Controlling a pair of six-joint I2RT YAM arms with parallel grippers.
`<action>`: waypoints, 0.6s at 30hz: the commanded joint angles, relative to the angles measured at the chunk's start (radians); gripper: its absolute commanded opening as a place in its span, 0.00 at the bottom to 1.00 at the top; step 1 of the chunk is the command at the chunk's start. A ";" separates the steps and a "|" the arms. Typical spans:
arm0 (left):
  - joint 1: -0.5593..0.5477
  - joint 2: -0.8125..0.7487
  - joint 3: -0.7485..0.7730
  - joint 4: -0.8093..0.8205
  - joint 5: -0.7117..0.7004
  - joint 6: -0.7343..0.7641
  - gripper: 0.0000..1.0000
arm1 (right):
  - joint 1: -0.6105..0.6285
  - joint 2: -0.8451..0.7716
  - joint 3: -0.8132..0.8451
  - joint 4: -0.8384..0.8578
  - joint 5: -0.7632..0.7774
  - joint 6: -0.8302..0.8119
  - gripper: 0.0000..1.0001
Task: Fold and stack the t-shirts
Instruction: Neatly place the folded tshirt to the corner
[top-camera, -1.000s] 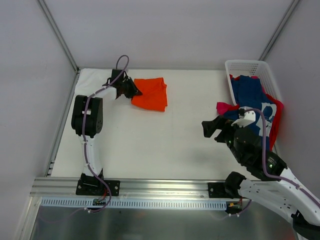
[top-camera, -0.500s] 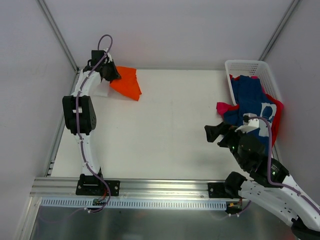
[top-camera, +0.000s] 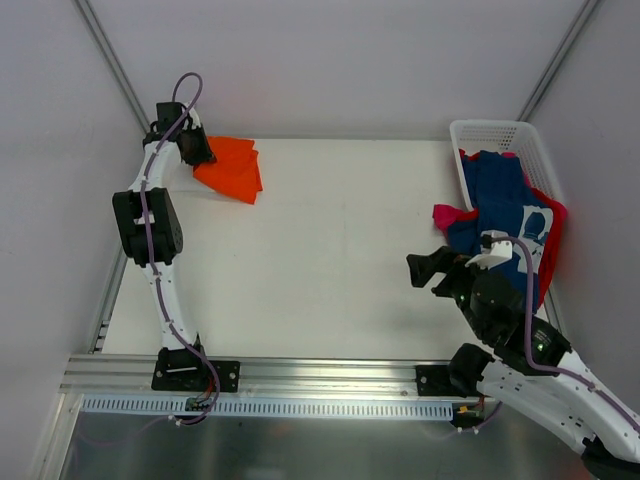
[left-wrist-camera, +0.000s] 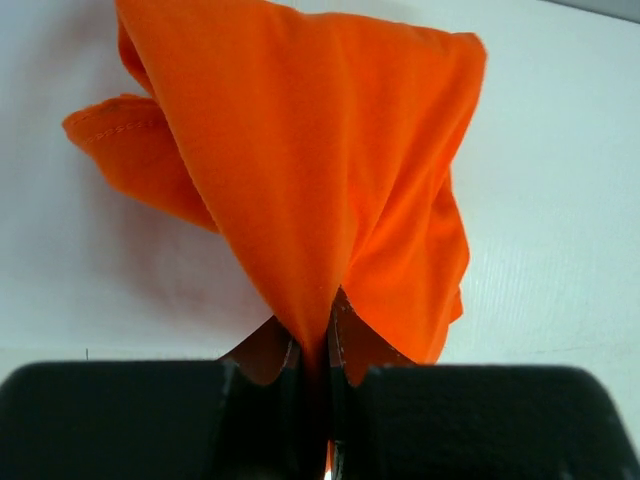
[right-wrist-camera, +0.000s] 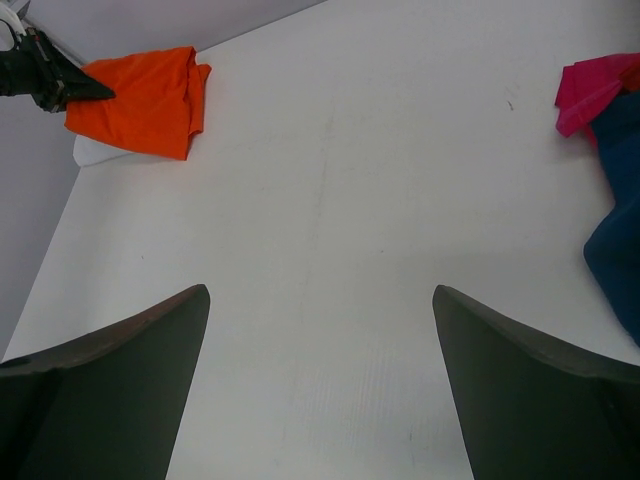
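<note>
At the back left corner, my left gripper (top-camera: 197, 152) is shut on a bunched edge of the bright orange t-shirt (top-camera: 232, 170). In the left wrist view the orange t-shirt (left-wrist-camera: 310, 150) fans out from the pinched jaws of that gripper (left-wrist-camera: 312, 335) onto the table. A strip of white cloth (right-wrist-camera: 97, 152) shows under the orange t-shirt (right-wrist-camera: 140, 98). My right gripper (top-camera: 425, 268) hovers open over the right side of the table, and nothing lies between its fingers (right-wrist-camera: 320, 292). A navy t-shirt (top-camera: 500, 195) and a pink-red t-shirt (top-camera: 452, 213) spill out of the basket.
The white lattice basket (top-camera: 488, 130) stands at the back right against the wall. The enclosure's side wall and metal frame post (top-camera: 115, 70) run close to the left gripper. The pink-red t-shirt (right-wrist-camera: 592, 88) and navy t-shirt (right-wrist-camera: 615, 210) lie to the right of my right gripper.
My left gripper has carried the orange t-shirt from the middle of the back area leftward into the back left corner. The right arm has barely shifted.
</note>
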 joint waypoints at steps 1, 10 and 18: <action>0.001 -0.010 0.099 0.017 0.041 0.059 0.00 | 0.003 0.036 0.001 0.077 -0.002 -0.011 0.99; 0.024 -0.010 0.228 -0.003 0.005 0.119 0.00 | 0.003 0.105 -0.024 0.148 -0.025 -0.009 1.00; 0.093 0.033 0.279 -0.003 0.000 0.110 0.00 | 0.000 0.134 -0.025 0.152 -0.010 -0.028 1.00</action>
